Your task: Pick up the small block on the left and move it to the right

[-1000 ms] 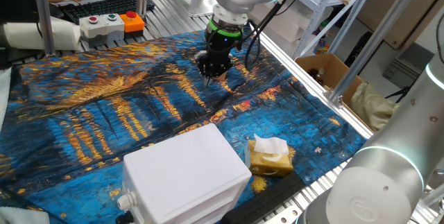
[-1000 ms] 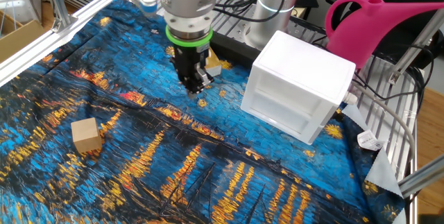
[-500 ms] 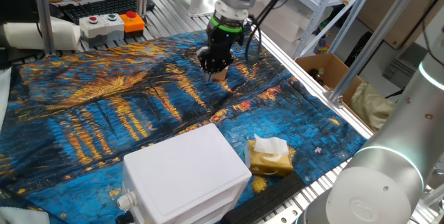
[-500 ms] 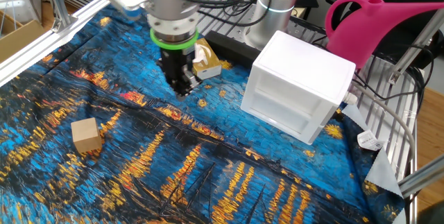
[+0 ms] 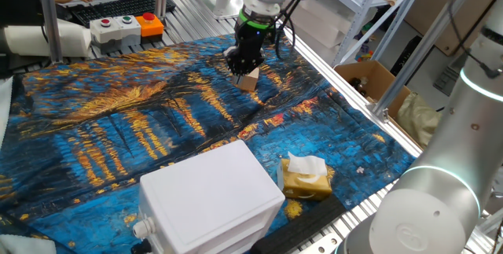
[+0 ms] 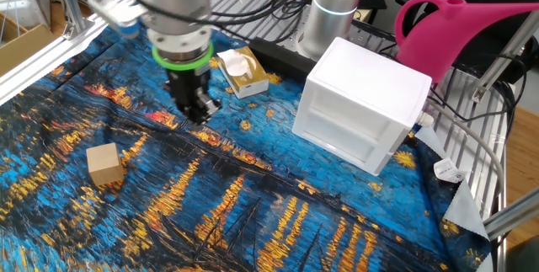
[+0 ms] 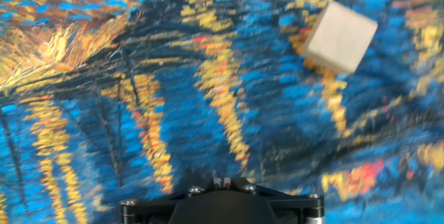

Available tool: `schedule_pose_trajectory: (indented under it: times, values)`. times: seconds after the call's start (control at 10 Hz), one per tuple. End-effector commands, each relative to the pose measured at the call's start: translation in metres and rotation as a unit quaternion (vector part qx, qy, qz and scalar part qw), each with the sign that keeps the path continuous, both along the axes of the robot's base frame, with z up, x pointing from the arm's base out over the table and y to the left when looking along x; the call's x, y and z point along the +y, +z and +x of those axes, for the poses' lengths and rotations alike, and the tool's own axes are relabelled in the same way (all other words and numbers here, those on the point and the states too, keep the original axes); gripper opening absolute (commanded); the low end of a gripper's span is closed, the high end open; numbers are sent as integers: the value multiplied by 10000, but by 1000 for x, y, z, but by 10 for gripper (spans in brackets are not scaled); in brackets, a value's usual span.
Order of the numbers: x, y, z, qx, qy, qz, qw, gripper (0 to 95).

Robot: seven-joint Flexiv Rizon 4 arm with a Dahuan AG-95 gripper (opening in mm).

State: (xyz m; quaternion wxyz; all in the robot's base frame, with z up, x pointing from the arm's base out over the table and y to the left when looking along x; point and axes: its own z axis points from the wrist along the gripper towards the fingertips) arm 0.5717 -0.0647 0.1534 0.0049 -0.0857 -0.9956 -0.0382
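The gripper [image 6: 195,114] has travelled across the cloth toward the block [image 6: 104,165], away from the white box [image 6: 362,104]. Its fingers are together and empty; the block sits untouched nearby, awaiting pickup.

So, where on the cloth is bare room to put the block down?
Free: the wide stretch of cloth between the small block and the white box. Crowded: the strip by the tissue pack, where the gripper hangs.
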Motion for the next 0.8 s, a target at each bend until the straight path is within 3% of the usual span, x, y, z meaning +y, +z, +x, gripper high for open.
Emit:
schedule_pose_trajectory:
  times: [0.1, 0.5, 0.8]
  values:
    - [-12, -2, 18, -6, 190, 6, 9998, 0]
    - [-37, -2, 45, 5, 494, 21, 9988, 0]
    - [-46, -12, 41, -31, 468, 13, 9989, 0]
